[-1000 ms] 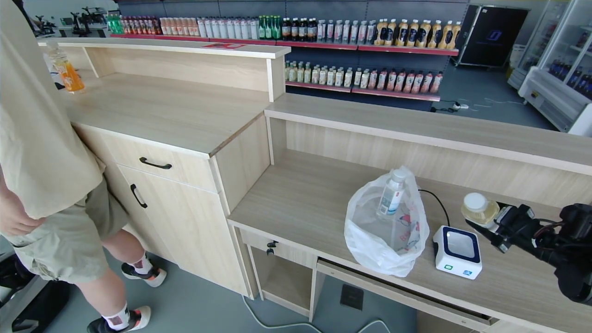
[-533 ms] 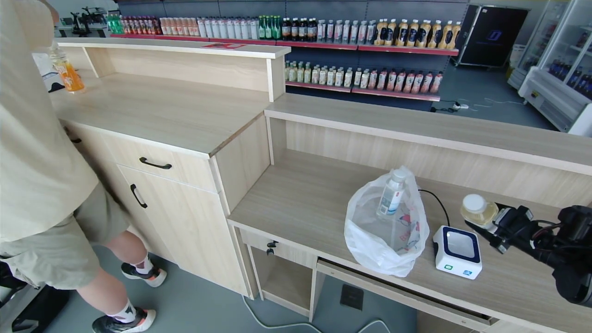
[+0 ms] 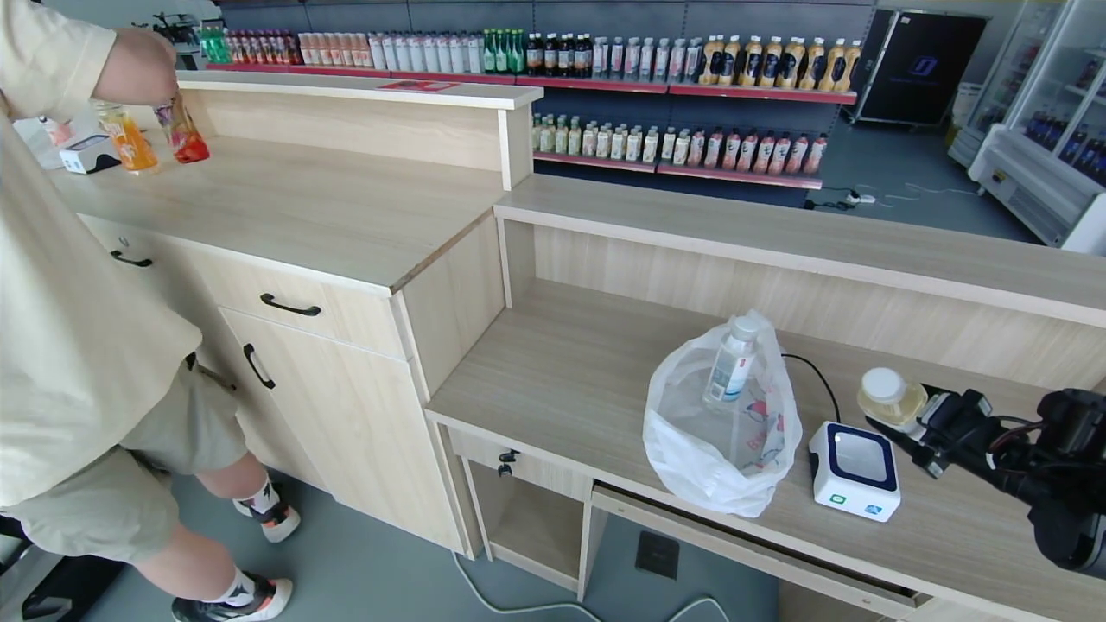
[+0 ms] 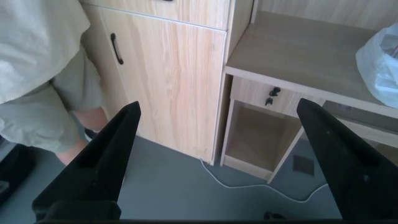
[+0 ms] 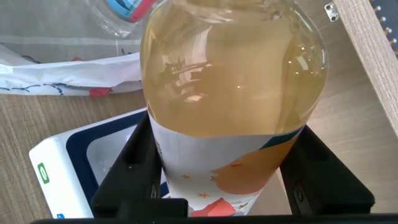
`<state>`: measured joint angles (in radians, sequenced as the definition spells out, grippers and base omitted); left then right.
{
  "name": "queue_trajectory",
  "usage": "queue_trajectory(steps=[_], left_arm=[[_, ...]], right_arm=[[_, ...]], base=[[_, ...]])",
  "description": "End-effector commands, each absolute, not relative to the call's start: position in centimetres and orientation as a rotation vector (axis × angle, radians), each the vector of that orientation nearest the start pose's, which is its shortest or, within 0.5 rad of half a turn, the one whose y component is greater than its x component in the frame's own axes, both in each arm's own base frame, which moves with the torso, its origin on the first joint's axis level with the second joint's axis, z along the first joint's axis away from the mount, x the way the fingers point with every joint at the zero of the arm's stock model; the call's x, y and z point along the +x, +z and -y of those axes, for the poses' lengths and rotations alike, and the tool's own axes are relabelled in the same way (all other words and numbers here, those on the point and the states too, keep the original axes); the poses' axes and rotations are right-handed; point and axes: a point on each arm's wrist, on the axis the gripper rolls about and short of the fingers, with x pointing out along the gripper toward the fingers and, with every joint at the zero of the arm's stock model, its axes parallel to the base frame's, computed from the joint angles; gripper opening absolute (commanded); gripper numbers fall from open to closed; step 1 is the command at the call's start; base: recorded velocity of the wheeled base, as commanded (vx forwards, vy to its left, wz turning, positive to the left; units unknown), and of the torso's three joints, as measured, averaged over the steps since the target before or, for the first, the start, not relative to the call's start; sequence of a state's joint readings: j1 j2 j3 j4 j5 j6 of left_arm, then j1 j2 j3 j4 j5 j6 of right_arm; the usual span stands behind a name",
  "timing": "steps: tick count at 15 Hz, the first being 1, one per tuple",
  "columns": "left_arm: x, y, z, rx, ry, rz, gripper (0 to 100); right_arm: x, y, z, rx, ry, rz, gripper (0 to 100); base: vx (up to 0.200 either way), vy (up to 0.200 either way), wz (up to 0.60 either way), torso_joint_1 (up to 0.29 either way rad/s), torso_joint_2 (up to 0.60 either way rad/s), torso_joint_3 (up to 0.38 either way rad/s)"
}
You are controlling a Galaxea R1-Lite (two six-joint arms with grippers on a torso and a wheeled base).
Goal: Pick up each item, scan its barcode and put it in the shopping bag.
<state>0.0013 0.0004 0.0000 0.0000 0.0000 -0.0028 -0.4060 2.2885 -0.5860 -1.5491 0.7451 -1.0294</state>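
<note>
**Pale wood counter, amber drink gripped beside the scanner**

Light wood makes up the low counter (image 3: 562,371), the largest surface here, and every task item in play sits at its right end. A thin, translucent shopping bag (image 3: 670,432) stands there with its mouth slack and a clear bottle (image 3: 730,363) leaning inside. Just beside the bag is the white scanner (image 3: 855,471), its glass window facing up.

The amber drink bottle (image 3: 890,396) is upright, cap on top, just past the scanner's far corner. The right gripper (image 5: 227,149) is clamped on it, one black finger on each side of the printed label around the lower body. In the right wrist view the scanner's window lies left of the bottle, partly hidden behind a finger. No barcode can be made out, so it is unclear which face must turn to the glass.

The bottle looks nearly full, so it is probably heavy for its size. Its smooth plastic and glossy label are likely slippery, and the thin wall may give under a hard squeeze. The labelled waist below the rounded shoulder seems the soundest place to hold. The bag's film is limp but its mouth stands open.

The left gripper (image 4: 214,162) hangs over the floor by the cabinet, its fingers wide apart and holding nothing.

On the higher counter (image 3: 302,207), a person's hand (image 3: 143,65) holds a red drink (image 3: 186,138) next to an orange drink (image 3: 130,142).
</note>
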Motion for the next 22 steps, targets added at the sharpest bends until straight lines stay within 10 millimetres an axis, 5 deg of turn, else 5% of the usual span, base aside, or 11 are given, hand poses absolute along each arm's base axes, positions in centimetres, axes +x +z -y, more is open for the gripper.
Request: queue_trajectory(steps=[1, 22], left_arm=[[-2.3, 7.5, 0.0, -0.003, 0.002, 0.0, 100], [-2.3, 7.5, 0.0, -0.003, 0.002, 0.0, 100]], right_arm=[[32.5, 2.3, 12.0, -0.928, 0.382, 0.053, 0], [35.2, 1.0, 11.6, -0.846, 0.401, 0.083, 0]], base=[[0.0, 0.0, 0.0, 0.0, 0.0, 0.0], [0.0, 0.0, 0.0, 0.0, 0.0, 0.0]])
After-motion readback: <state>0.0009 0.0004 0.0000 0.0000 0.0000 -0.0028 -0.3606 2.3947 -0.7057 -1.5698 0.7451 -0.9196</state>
